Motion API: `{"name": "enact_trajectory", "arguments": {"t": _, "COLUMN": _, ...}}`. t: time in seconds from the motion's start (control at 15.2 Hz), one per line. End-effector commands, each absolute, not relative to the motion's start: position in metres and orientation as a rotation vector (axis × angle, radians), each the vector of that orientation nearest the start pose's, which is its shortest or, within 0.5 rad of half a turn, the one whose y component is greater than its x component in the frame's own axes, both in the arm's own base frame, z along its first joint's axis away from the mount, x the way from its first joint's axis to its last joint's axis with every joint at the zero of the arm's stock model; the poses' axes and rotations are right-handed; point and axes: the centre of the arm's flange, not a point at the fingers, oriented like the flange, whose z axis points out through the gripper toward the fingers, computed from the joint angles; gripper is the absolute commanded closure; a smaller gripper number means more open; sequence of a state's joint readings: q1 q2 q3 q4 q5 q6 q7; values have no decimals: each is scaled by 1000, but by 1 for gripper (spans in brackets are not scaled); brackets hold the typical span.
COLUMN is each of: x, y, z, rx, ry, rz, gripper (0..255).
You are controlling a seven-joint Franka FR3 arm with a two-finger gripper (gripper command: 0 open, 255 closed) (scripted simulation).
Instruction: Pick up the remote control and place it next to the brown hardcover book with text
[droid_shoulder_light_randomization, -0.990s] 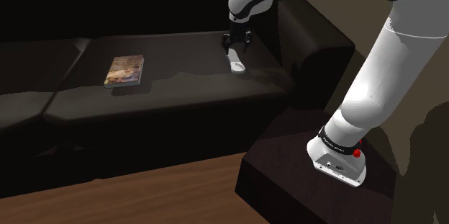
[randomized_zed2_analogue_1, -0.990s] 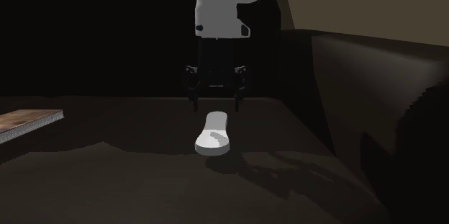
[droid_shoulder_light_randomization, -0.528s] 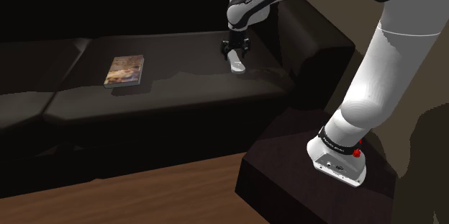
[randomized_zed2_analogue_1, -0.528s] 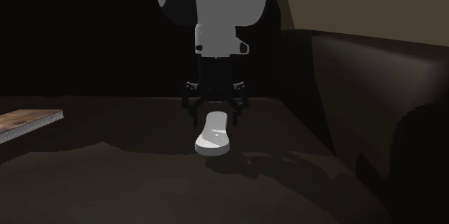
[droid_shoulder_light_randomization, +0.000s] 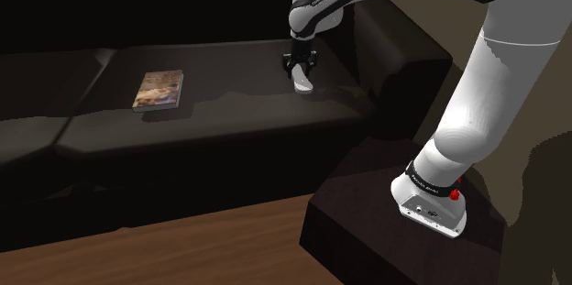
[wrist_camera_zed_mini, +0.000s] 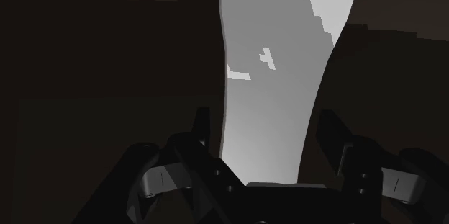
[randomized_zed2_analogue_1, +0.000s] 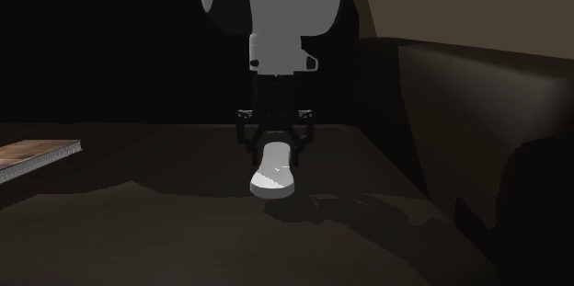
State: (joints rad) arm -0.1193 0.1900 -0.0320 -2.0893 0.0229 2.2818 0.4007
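Observation:
The remote control (droid_shoulder_light_randomization: 302, 82), drawn pale grey, lies on the dark sofa seat (droid_shoulder_light_randomization: 220, 114) near the armrest. My black gripper (droid_shoulder_light_randomization: 299, 61) stands straight down over the remote's far end, shut on it. In the second exterior view the fingers (randomized_zed2_analogue_1: 246, 137) hug the sides of the remote (randomized_zed2_analogue_1: 274, 174), whose near end rests on the cushion. In the wrist view the remote (wrist_camera_zed_mini: 273, 78) runs away from the gripper (wrist_camera_zed_mini: 266, 132) between both fingers. The brown book (droid_shoulder_light_randomization: 159, 90) with a printed cover lies flat further along the seat, toward the shoulder view's left; its edge (randomized_zed2_analogue_1: 32, 157) also shows.
The sofa's thick armrest (droid_shoulder_light_randomization: 403, 63) rises just beside the remote, toward the shoulder view's right. The backrest stands behind the seat. My dark stand (droid_shoulder_light_randomization: 403, 228) sits at the lower right, with wooden floor (droid_shoulder_light_randomization: 183, 246) in front of the sofa.
The gripper has dropped onto the remote's far end, and its fingers, wide apart before, have come in against the remote's sides. The remote and the book have not moved.

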Motion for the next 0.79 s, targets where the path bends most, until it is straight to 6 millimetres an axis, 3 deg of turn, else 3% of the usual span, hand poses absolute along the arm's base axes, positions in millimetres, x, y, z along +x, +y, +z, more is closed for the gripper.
{"name": "enact_trajectory", "arguments": {"t": 0.0, "x": 568, "y": -86, "z": 334, "rx": -3005, "ry": 875, "rz": -1, "gripper": 255}}
{"name": "enact_trajectory", "arguments": {"t": 0.53, "x": 568, "y": -86, "z": 334, "rx": -3005, "ry": 875, "rz": -1, "gripper": 255}}
{"name": "enact_trajectory", "arguments": {"t": 0.73, "x": 568, "y": -86, "z": 349, "rx": -3005, "ry": 875, "rz": -1, "gripper": 255}}
